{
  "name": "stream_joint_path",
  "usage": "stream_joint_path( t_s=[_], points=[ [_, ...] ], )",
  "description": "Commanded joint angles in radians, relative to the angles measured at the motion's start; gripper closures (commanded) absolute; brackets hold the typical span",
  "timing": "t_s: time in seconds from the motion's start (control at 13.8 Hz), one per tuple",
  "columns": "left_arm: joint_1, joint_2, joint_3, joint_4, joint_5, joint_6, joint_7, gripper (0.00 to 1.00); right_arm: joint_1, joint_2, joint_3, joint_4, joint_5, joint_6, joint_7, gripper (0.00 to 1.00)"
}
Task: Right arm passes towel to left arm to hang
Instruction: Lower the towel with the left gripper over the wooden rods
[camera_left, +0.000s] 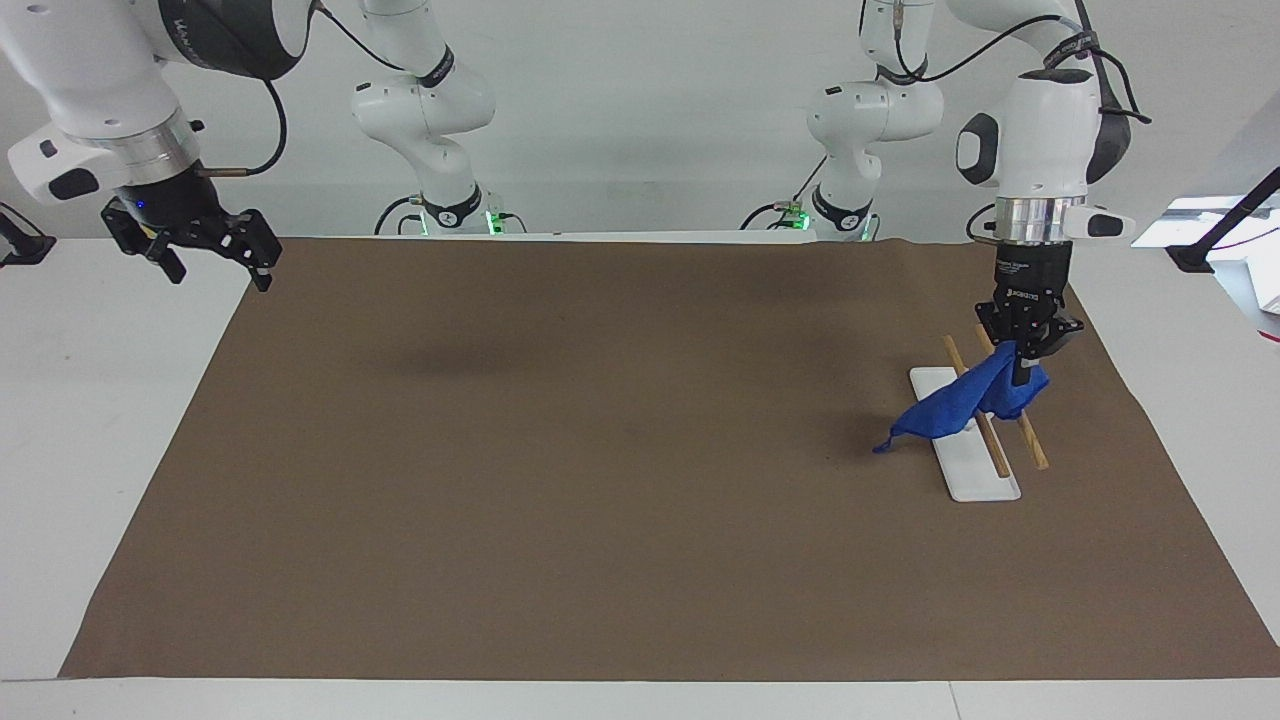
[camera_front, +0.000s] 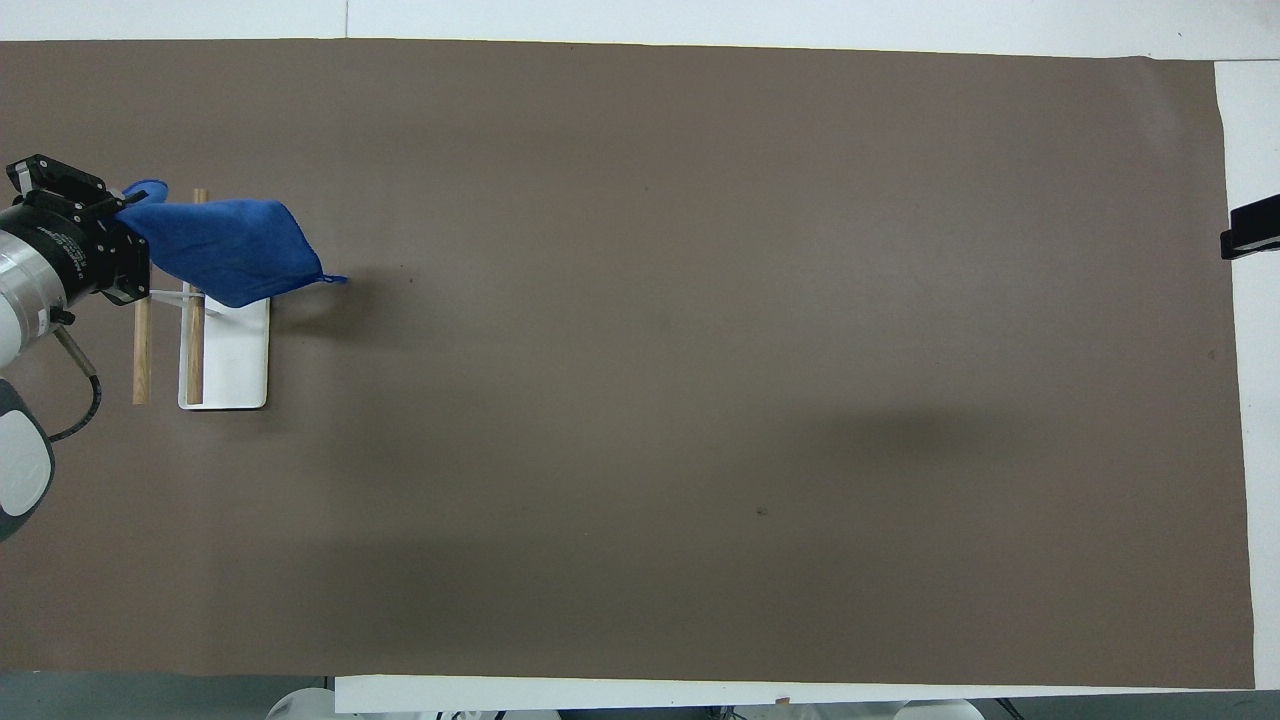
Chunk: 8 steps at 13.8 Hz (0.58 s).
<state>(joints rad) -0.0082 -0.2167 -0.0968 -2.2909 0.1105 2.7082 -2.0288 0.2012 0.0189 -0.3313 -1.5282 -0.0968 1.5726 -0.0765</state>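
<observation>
The bright blue towel (camera_left: 960, 405) (camera_front: 225, 250) hangs from my left gripper (camera_left: 1020, 362) (camera_front: 125, 208), which is shut on one of its corners. The cloth drapes across the two wooden rods (camera_left: 1030, 445) (camera_front: 195, 340) of a small rack with a white base (camera_left: 975, 470) (camera_front: 240, 350) at the left arm's end of the mat. Its loop corner (camera_left: 880, 447) (camera_front: 338, 279) dangles just above the mat beside the base. My right gripper (camera_left: 215, 265) hangs open and holds nothing, above the mat's edge at the right arm's end. Only its tip (camera_front: 1250, 228) shows in the overhead view.
A brown mat (camera_left: 600, 450) covers most of the white table (camera_left: 110, 400). The rack is the only other thing on it.
</observation>
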Motion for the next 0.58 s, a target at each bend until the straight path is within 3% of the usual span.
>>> stream_joint_path(
  t_s=[0.0,0.22,0.51],
  points=[
    [0.007,-0.027,-0.007,-0.016,0.020,-0.033,-0.074,1.00,-0.002,-0.010,-0.005,-0.004,0.015,-0.011,-0.023,0.00],
    [0.013,-0.029,-0.009,-0.015,0.113,-0.048,-0.267,1.00,0.001,-0.008,-0.008,-0.004,0.015,-0.011,-0.023,0.00],
    [-0.006,-0.003,-0.063,0.074,0.401,-0.227,-0.640,1.00,0.003,-0.008,-0.008,-0.004,0.015,-0.011,-0.023,0.00]
  ],
)
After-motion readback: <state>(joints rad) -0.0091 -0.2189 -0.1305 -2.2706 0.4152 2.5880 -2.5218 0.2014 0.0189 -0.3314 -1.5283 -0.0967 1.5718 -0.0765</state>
